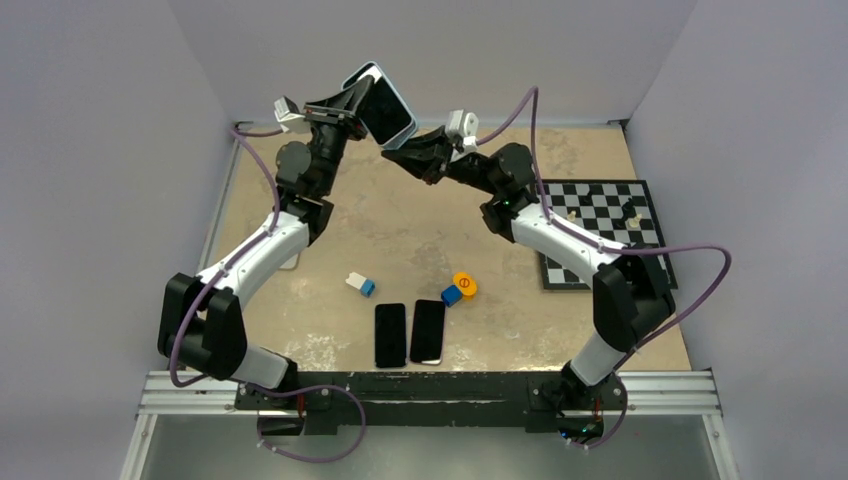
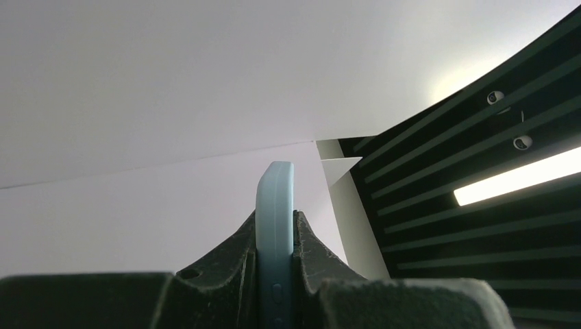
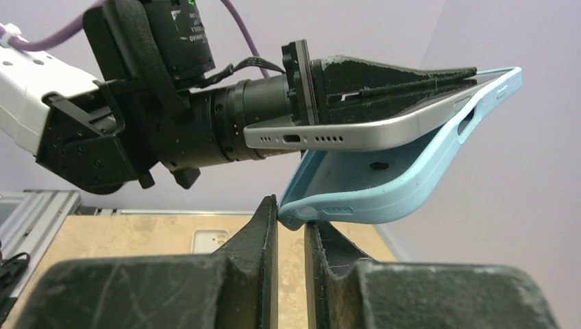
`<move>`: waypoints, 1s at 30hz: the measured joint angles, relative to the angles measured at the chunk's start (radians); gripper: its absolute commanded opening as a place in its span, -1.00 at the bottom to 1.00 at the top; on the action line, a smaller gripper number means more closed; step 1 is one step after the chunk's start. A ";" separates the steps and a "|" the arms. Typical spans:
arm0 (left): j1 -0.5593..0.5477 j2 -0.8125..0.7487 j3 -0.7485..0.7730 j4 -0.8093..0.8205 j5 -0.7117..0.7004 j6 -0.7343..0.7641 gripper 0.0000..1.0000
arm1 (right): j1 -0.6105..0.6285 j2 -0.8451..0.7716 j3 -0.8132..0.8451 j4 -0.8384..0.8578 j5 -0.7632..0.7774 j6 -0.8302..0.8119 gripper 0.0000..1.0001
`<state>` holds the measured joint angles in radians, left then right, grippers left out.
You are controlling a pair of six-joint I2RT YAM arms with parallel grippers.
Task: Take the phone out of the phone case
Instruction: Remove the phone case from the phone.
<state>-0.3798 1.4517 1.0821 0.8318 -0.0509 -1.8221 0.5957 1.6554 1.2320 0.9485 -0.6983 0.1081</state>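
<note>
While the phone (image 1: 392, 110) hangs high over the far middle of the table (image 1: 300, 330), I see from the overhead camera that the left gripper (image 1: 358, 100) holds it up on a raised, folded arm, with the pale blue phone case (image 1: 368, 70) showing round its rim. The right gripper (image 1: 398, 156) reaches in from the right just below it, forearm angled up and elbow bent over the chessboard (image 1: 600, 230). Two bare handsets (image 1: 408, 333) and some small blocks (image 1: 360, 284) lie near the bases.

On the left wrist camera, the fingers (image 2: 229, 257) are clamped flat on both faces of the case (image 2: 275, 205), seen edge-on and upright.

From the right wrist camera, the case (image 3: 384, 188) gapes away from the phone's (image 3: 356, 135) port end but hugs the far end, inside the left grip. My right jaws stand at a narrow slit with the loose bottom corner at their tips. It looks nipped there, though I cannot be sure.

I judge the case soft and springy, so it should peel rather than snap. The phone is stiff, smooth and breakable, and at this height a slip would be costly. That free corner lip is the place to pull, down and away, while the left arm keeps steady. The left clamp also pins the case, which may hinder the last of the peel.
</note>
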 measured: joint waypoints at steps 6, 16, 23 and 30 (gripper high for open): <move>0.002 0.009 0.000 0.004 0.010 0.000 -1.00 | -0.004 -0.011 0.005 -0.064 -0.001 0.068 -0.16; 0.029 0.037 0.043 0.045 0.315 0.118 -1.00 | -0.085 -0.166 0.044 -0.698 -0.017 0.282 0.30; 0.048 0.037 0.072 0.116 0.431 0.195 -1.00 | -0.158 -0.344 -0.072 -0.871 -0.068 0.315 -0.09; 0.050 0.037 0.072 0.119 0.493 0.241 -1.00 | -0.159 -0.422 -0.070 -0.796 -0.161 0.462 -0.21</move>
<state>-0.3294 1.4887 1.1542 0.9512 0.4419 -1.5814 0.4362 1.2331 1.1618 0.1528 -0.8593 0.5701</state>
